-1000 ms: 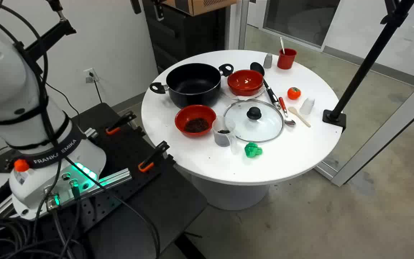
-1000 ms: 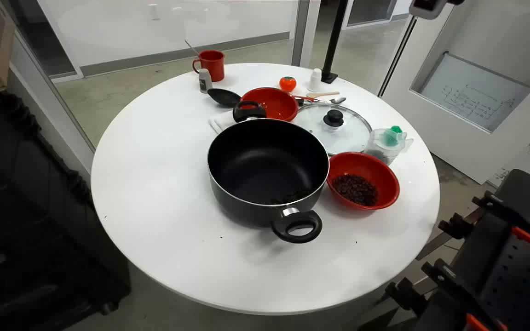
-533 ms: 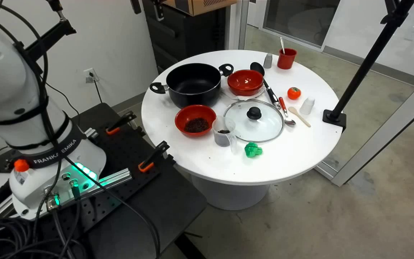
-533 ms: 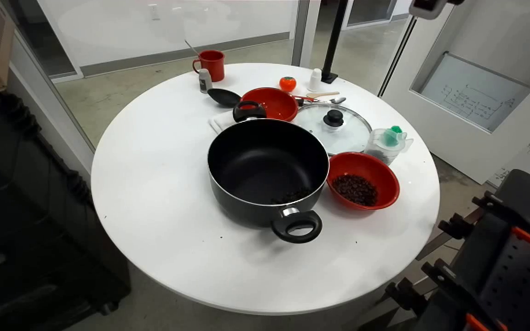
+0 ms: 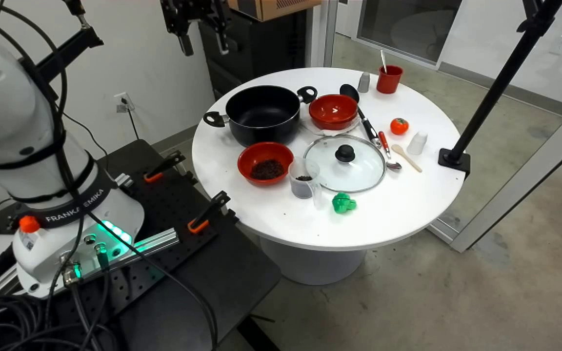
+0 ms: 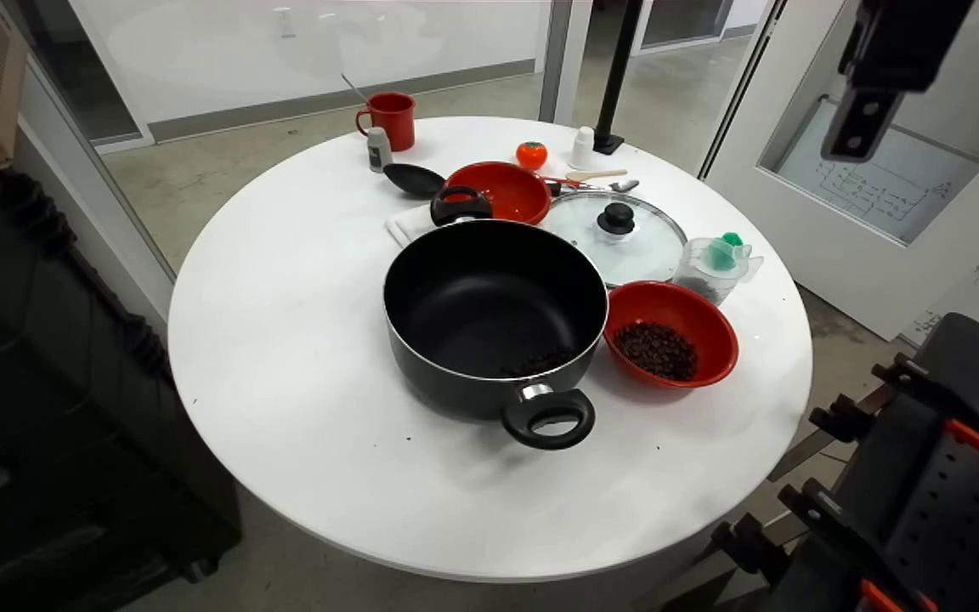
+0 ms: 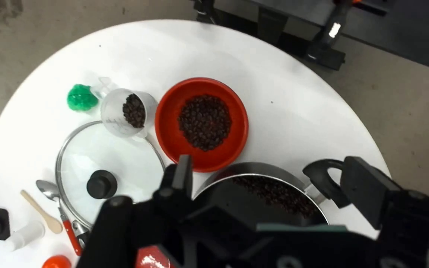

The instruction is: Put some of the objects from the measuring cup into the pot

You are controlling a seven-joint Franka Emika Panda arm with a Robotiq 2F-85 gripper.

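Across your tabletop [image 6: 285,408], the measuring cup [image 5: 302,189], beans [image 7: 134,110] inside, stands just beside a red bowl [image 7: 169,126]. More beans lie in the pot [image 6: 447,387], so the transfer looks done; your claw [image 5: 205,48] hangs empty, spread apart.

This looks like a robotics lab: in an exterior view a white Franka Emika arm [image 5: 8,122] stands on a black bench [image 5: 169,302] at left, concrete floor [image 5: 456,307] lies lower right, and in an exterior view handwriting marks a whiteboard [image 6: 868,191] upper right.
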